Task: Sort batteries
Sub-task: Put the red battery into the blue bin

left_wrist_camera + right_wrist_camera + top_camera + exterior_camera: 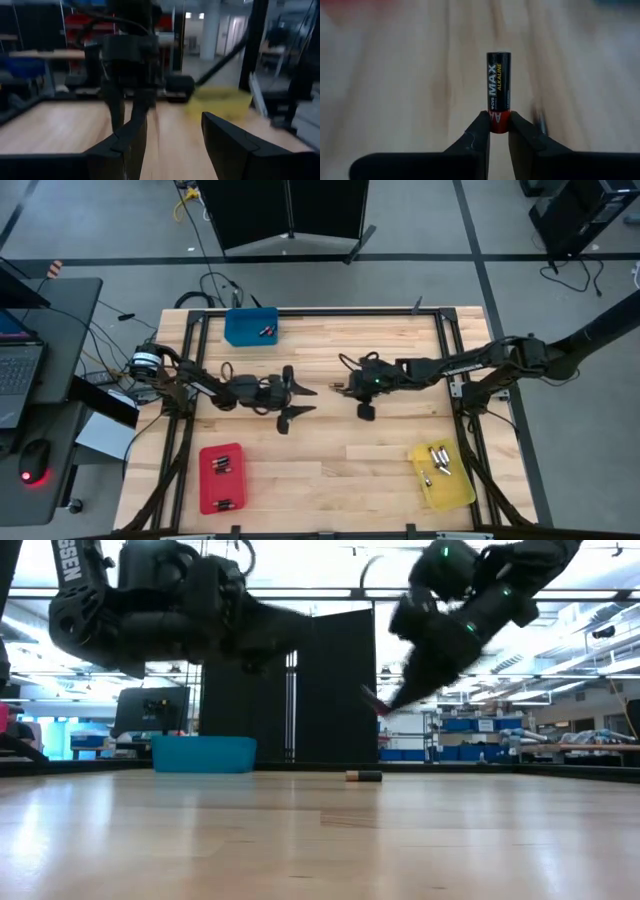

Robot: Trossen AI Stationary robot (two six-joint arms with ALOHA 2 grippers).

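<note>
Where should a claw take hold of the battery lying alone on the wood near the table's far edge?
Across the middle of its barrel, coming straight down from above. The battery lies flat on its side on the bare table, apart from the blue tray, so its round flanks are free. The ends can be pinched, but are a less sure hold. Setting the fingers square to its long axis should keep it from rolling out.

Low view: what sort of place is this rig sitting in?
Probably a robotics lab or workshop: a wooden table in a black frame, blue storage bins on shelves behind it, ceiling strip lights overhead, and a laptop desk beside the table.
</note>
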